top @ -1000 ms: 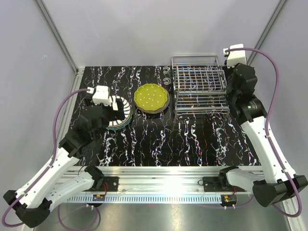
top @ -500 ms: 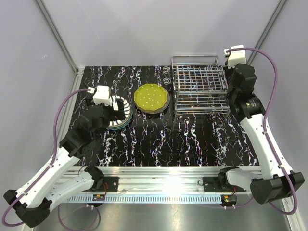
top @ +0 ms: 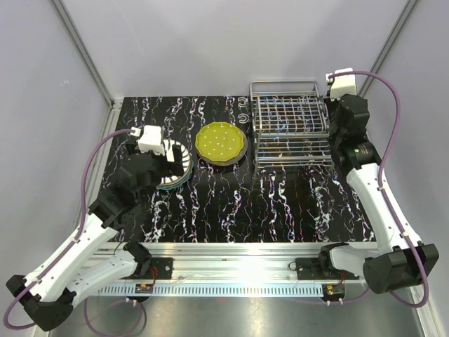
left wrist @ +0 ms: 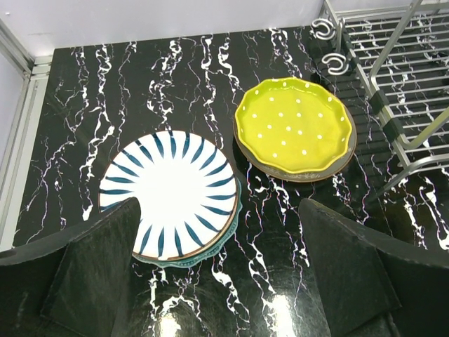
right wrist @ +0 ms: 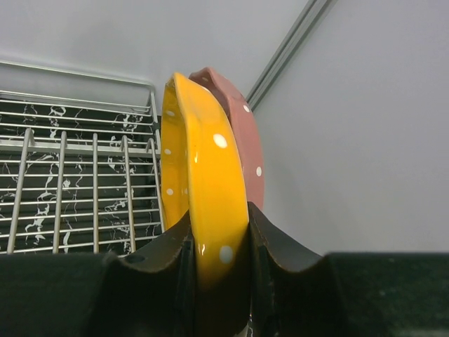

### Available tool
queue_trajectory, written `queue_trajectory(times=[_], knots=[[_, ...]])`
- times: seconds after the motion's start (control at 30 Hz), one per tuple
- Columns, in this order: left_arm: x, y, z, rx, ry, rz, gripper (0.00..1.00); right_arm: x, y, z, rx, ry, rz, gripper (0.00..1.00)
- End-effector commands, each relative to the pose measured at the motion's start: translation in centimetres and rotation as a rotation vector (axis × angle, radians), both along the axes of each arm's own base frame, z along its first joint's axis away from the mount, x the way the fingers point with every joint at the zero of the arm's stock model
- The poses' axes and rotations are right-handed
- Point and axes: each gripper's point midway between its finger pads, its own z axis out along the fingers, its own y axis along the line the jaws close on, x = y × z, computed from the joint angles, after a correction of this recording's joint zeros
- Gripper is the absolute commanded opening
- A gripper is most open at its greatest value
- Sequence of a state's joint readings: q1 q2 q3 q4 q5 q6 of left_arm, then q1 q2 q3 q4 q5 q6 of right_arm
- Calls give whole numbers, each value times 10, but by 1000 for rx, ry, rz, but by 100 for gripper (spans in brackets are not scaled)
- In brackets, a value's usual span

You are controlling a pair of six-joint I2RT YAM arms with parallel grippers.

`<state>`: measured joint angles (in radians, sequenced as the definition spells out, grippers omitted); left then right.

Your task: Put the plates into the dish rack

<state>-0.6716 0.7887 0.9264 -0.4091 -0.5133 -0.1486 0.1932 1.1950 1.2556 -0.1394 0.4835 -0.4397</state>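
The right gripper (right wrist: 221, 246) is pinching the orange plate (right wrist: 203, 168) by its rim, jaws partly closed, holding it upright at the right end of the dish rack (top: 291, 130) to suit the slots. A pink plate (right wrist: 245, 133) behind is perhaps already slotted. Left of the rack, the left gripper (left wrist: 217, 267) is hovering wide open, empty, over the striped plate (left wrist: 172, 186).

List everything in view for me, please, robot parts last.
Striped plate: one, white and dark blue, left, on a teal plate.
Yellow-green plate: one, white-dotted, centre, on a darker plate.
Orange plate: one, white-dotted, on edge in right gripper.
Pink plate: one, white-dotted, on edge behind orange plate.
Dish rack: one, chrome, far right.
Hooks: two, silver, left of rack.
Table: one, black, white-veined.
Left gripper: one, black, open above striped plate.
Right gripper: one, black, shut on orange plate.
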Motion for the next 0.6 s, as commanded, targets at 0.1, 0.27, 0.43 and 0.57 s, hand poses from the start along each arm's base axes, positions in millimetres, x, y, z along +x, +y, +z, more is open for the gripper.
queue_trajectory(times=[0.1, 0.27, 0.43, 0.57], knots=[[3, -7, 7, -13, -32, -23, 99, 3, -8, 65, 75, -294, -2, 0], [4, -8, 6, -9, -29, -23, 99, 8, -14, 61, 97, -308, -8, 3], [5, -7, 4, -3, -25, -19, 99, 13, -17, 60, 109, -321, -5, 11], [5, -8, 3, 2, -23, -20, 99, 19, -17, 58, 118, -318, 1, 22]])
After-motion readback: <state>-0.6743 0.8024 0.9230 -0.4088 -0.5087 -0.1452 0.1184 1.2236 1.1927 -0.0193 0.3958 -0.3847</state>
